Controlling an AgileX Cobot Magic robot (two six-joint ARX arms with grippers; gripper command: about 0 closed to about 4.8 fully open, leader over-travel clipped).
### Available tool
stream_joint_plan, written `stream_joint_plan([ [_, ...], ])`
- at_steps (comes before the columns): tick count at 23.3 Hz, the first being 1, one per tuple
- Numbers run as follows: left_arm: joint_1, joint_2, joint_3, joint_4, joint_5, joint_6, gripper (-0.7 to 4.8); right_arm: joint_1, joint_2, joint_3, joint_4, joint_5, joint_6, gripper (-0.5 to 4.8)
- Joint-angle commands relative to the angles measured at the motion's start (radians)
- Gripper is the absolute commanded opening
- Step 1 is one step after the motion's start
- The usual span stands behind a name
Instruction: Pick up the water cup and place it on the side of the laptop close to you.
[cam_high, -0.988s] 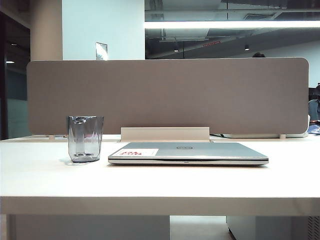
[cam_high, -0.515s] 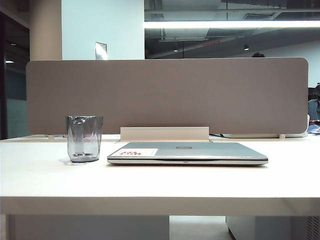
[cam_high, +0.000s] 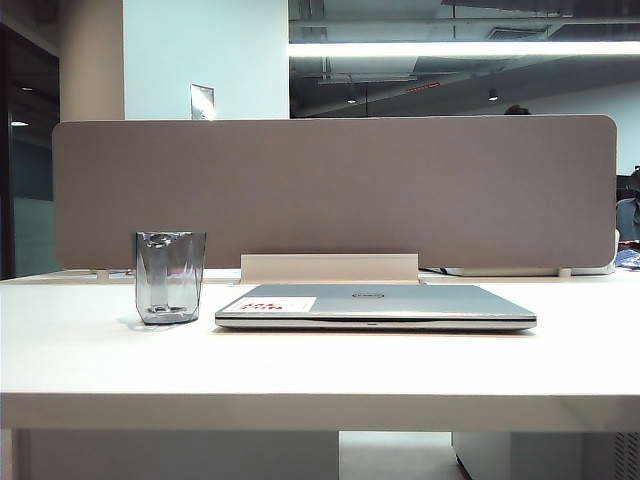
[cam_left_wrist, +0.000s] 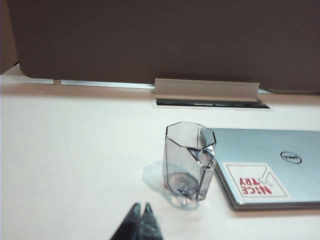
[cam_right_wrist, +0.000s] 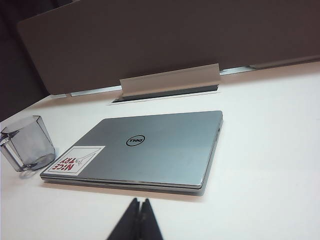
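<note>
Nothing is grasped yet. Water cup is seen upright on the white table, just left of the closed laptop, apart from it. Left gripper is pressed together, short of the cup; right gripper likewise, before the laptop. Pick and placement remain. Cable flap and divider panel sit behind; front strip is unobstructed.

Left gripper: two black, tapered fingers, matte finish, tips meeting. Right gripper: identical black pointed fingers. No cables, screws or markings visible.
</note>
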Motion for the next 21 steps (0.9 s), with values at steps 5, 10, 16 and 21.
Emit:
stream_joint_plan([
  [5, 0.000, 0.389, 0.143, 0.179, 0.117, 0.015, -0.05, 0.000, -0.002, -0.001, 0.015, -0.002, 0.003, -0.03],
  [10, -0.001, 0.692, 0.254, 0.239, 0.140, 0.015, -0.03, 0.000, -0.001, -0.001, 0.013, -0.002, 0.003, -0.03],
  [16, -0.001, 0.922, 0.339, 0.274, 0.335, 0.149, -0.01, 0.000, -0.001, -0.003, 0.006, -0.002, 0.003, -0.03],
  [21, -0.001, 1.042, 0.342, 0.325, 0.348, 0.218, -0.02, 0.000, -0.001, -0.003, -0.003, -0.002, 0.003, -0.03],
])
